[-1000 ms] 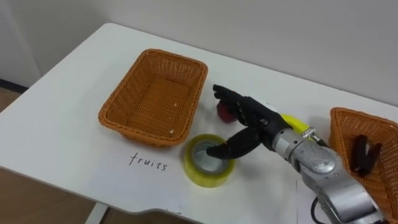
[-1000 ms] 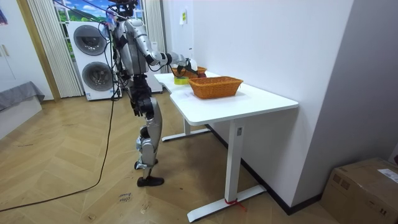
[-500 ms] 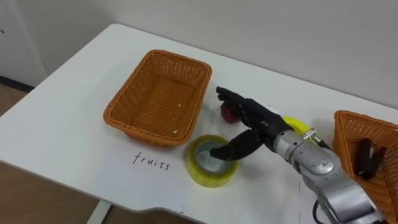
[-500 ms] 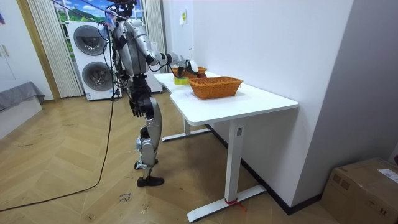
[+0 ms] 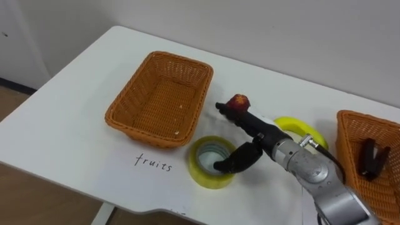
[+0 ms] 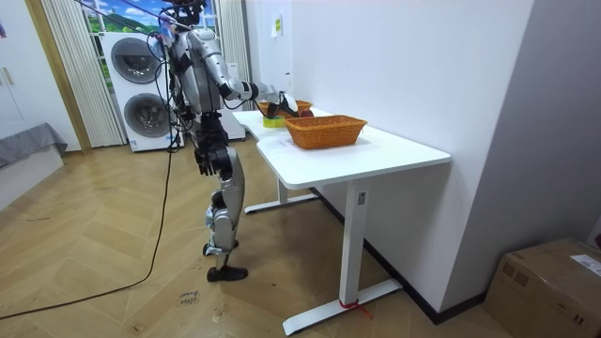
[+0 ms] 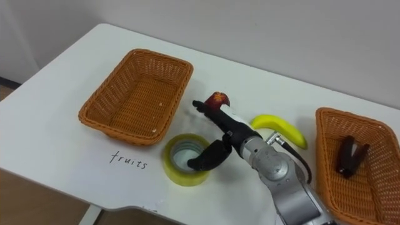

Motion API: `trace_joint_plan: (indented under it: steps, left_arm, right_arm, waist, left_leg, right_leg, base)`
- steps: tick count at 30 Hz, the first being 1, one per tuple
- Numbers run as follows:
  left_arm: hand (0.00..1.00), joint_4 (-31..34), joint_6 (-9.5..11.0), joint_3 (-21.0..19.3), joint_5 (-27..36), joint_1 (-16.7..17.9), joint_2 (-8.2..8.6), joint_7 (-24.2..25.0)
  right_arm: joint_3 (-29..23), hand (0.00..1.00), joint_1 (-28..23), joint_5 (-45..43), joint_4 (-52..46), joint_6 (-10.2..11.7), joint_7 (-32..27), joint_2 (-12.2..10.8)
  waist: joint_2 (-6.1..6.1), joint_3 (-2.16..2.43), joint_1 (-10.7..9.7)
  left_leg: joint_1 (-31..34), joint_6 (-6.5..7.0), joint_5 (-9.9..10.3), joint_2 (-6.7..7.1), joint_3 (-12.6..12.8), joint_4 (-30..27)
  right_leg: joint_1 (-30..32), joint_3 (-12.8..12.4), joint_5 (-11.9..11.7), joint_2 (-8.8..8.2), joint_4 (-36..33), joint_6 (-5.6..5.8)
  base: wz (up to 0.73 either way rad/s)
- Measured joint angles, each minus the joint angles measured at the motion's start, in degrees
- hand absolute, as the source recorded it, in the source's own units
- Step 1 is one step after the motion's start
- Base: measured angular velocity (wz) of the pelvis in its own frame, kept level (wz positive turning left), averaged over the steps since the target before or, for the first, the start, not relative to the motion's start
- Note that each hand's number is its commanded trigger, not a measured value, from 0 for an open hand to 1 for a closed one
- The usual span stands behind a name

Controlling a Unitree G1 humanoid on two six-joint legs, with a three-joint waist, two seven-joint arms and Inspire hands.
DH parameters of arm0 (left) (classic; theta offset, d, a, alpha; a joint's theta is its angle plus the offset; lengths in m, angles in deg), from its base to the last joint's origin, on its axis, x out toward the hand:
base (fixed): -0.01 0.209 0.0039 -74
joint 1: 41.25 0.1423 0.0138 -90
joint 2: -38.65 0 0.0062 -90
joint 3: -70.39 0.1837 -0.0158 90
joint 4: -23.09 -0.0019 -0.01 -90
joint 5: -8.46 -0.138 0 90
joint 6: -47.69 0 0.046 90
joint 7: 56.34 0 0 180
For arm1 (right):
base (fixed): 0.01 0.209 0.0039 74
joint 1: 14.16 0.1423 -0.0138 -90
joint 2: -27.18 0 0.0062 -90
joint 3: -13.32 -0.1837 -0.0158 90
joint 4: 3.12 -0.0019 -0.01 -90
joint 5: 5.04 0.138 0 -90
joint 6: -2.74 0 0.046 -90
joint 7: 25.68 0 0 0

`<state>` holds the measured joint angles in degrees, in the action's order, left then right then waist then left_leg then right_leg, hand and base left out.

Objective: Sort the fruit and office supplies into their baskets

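Note:
My right hand reaches over the white table with its fingers stretched toward a small red fruit; the fingertips reach past the fruit's left side. Its thumb hangs over the rim of a yellow tape roll that stands on the table. Behind the wrist lies a yellow banana. The wicker fruit basket, with "fruits" written on the table before it, holds nothing. In the room view the robot stands at the table's long side with this arm held out over the table top.
A second wicker basket at the right edge holds a black office item. The table's near edge runs close below the tape roll. A wall stands behind the table.
My right hand has dropped and turned, so the red fruit shows above its fingertips and the banana behind the wrist is uncovered. The thumb has slid to the tape roll's near rim.

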<state>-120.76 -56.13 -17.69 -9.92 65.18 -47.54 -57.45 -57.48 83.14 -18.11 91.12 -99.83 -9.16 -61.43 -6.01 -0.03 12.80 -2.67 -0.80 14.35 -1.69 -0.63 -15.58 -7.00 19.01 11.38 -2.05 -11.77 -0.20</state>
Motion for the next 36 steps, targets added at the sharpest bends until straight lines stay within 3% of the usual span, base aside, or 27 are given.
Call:
trace_joint_plan:
  steps: [10, 19, 29, 36]
  left_arm:
    - [0.00, 0.0, 0.0, -0.1, -0.4, -0.7, 0.02, 0.7]
    - [0.00, 0.0, -1.6, -1.7, -0.7, -1.6, -0.09, 1.8]
    - [0.00, 0.0, -2.4, -1.9, -1.6, -2.4, -0.85, 1.8]
    - [0.00, -0.2, -2.3, -1.7, -1.5, -3.5, -2.03, 1.7]
  right_arm:
    - [0.0, 0.00, 0.0, -5.9, 0.0, -0.2, 0.8, -0.4]
    - [-0.1, 0.00, 0.7, -10.0, -1.2, -2.6, 3.5, -1.6]
    - [1.0, 0.00, 2.9, -16.2, -3.0, -5.8, 9.6, -1.6]
    - [0.9, 0.00, 5.0, -16.2, -1.1, -6.3, 13.6, -1.4]
  waist:
    - [-0.55, -0.03, 0.4]
    - [-1.33, -0.11, 0.6]
    - [-3.61, -0.13, 2.4]
    - [-3.82, -0.18, 3.1]
  left_leg:
    - [-0.1, 0.00, 0.0, 0.03, 0.0, 0.0]
    - [0.0, 0.01, 0.0, 0.08, -0.1, 0.0]
    - [0.2, 0.02, 0.0, 0.10, -0.2, 0.1]
    - [0.2, 0.02, 0.0, 0.09, -0.6, 0.1]
  right_leg:
    - [0.1, 0.0, 0.0, -0.06, 0.0, 0.00]
    - [0.1, 0.1, 0.0, -0.06, 0.0, 0.00]
    - [0.3, 0.3, 0.0, -0.05, 0.0, 0.00]
    - [0.1, 1.1, 0.0, -0.12, 0.0, 0.00]
  base:
    - [0.00]
    - [0.00]
    - [0.00]
    - [0.03]
